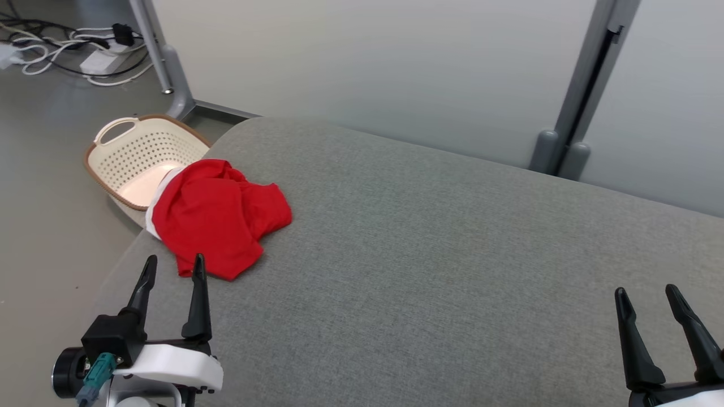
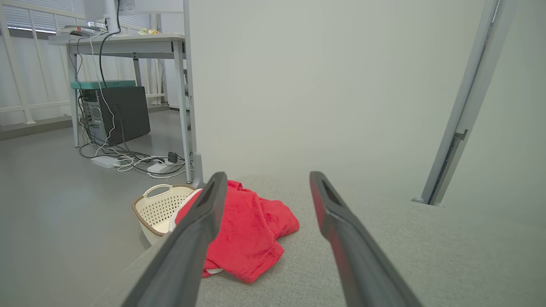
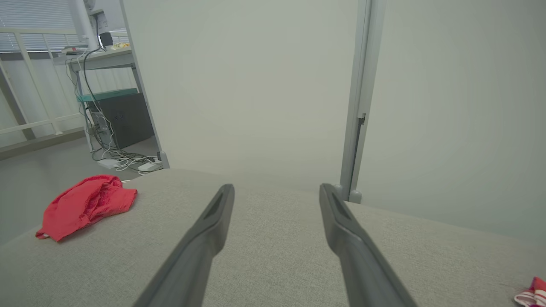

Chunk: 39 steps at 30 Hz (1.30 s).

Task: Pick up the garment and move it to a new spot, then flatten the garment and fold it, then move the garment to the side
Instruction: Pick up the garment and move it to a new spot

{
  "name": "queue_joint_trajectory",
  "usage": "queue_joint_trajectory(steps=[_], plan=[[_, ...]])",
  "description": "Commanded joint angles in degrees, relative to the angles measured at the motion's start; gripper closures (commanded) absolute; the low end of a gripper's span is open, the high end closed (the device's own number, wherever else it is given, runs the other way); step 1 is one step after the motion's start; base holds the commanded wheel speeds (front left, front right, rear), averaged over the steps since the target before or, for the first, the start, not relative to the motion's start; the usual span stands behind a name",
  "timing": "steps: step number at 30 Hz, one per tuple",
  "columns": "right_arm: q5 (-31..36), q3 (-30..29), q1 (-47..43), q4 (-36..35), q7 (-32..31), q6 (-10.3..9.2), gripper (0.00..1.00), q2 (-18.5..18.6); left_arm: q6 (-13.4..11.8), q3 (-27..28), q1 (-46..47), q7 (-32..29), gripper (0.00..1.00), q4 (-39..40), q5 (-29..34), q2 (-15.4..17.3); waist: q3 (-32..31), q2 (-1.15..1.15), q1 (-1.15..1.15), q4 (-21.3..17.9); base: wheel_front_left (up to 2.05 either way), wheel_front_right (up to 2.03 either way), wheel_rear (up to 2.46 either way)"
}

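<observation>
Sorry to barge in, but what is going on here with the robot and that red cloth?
The robot is about to start tidying a crumpled red garment, which lies at the left end of a grey padded surface, next to a cream basket on the floor. The left gripper is poised just in front of the garment, jaws open and holding nothing. The right gripper waits far off at the other side, jaws open too. Nothing has been picked up yet.
</observation>
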<state>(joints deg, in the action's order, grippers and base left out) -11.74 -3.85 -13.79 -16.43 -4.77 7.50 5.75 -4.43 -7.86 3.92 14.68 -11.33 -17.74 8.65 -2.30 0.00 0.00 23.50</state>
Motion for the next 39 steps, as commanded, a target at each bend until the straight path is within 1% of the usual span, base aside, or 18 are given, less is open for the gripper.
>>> queue_joint_trajectory(steps=[1,7,14,16,17,21,25,27,28,29,33,37,39], plan=[[-0.19,0.19,0.57,-0.28,-0.19,-0.02,0.0,0.36,0.3,0.38,0.18,0.28,0.0,0.09,0.0,0.63,0.0,0.0,0.0,2.7,0.0,0.0,0.0],[-0.15,0.4,0.97,-0.39,-0.37,-0.02,0.0,0.89,0.76,1.11,-0.63,0.44,0.0,-0.25,-0.23,0.93,0.39,0.0,0.0,3.87,0.0,0.0,0.0],[-0.45,0.22,1.85,-0.73,-0.62,-0.02,0.0,1.26,0.59,0.8,0.67,0.51,0.0,-0.72,0.71,0.49,1.98,0.0,0.0,3.6,0.0,0.0,0.0],[-0.48,0.5,2.45,-0.92,-0.85,-0.02,0.0,1.54,0.85,0.91,1.72,0.52,0.0,-1.2,0.21,-0.03,3.06,0.0,0.0,3.01,0.0,0.0,0.0],[-0.59,0.94,3.32,-1.39,-1.27,-0.02,0.0,1.87,1.45,0.9,2.86,0.53,0.0,-2.1,-0.29,-0.59,4.8,0.0,0.0,1.94,0.0,0.0,0.0],[-0.63,1.87,6.3,-2.97,-2.5,-0.02,0.0,3.1,2.09,1.67,7.31,0.47,0.0,-5.51,-1.67,-1.78,10.33,0.0,0.0,-1.36,0.0,0.0,0.0],[-0.54,2.0,9.5,-4.5,-3.4,-0.02,0.0,4.54,3.21,3.28,13.49,0.46,0.0,-12.68,-4.65,-3.02,16.94,0.0,0.0,-5.04,0.0,0.0,0.0],[-0.58,2.36,10.97,-5.31,-3.72,-0.02,0.0,5.22,3.42,4.98,16.87,0.46,0.0,-16.61,-5.75,-2.7,20.34,0.0,0.0,-7.08,0.0,0.0,0.0],[-0.58,2.36,10.97,-5.31,-3.72,-0.02,0.0,5.22,3.42,4.98,16.87,0.46,0.0,-16.61,-5.75,-2.7,20.34,0.0,0.0,-7.08,0.0,0.0,0.0],[-0.72,2.25,11.6,-5.43,-3.68,-0.02,0.0,5.37,3.69,5.75,18.35,0.44,0.0,-19.33,-6.62,-2.75,21.7,0.0,0.0,-7.84,0.0,0.0,0.0],[-0.75,1.56,13.68,-5.75,-3.13,-0.02,0.0,5.84,4.45,9.11,24.54,0.45,0.0,-29.61,-9.02,-1.47,26.49,0.0,0.0,-10.42,0.0,0.0,0.0],[-1.11,1.47,15.11,-4.77,-2.04,-0.02,0.0,5.91,5.1,11.49,28.9,0.48,0.0,-39.74,-10.4,0.34,28.6,0.0,0.0,-11.95,0.0,0.0,0.0],[-1.21,1.39,15.48,-4.17,-1.57,-0.02,0.0,5.76,5.58,12.5,30.32,0.44,0.0,-42.67,-10.79,0.96,29.01,0.0,0.0,-12.26,0.0,0.0,0.0]])
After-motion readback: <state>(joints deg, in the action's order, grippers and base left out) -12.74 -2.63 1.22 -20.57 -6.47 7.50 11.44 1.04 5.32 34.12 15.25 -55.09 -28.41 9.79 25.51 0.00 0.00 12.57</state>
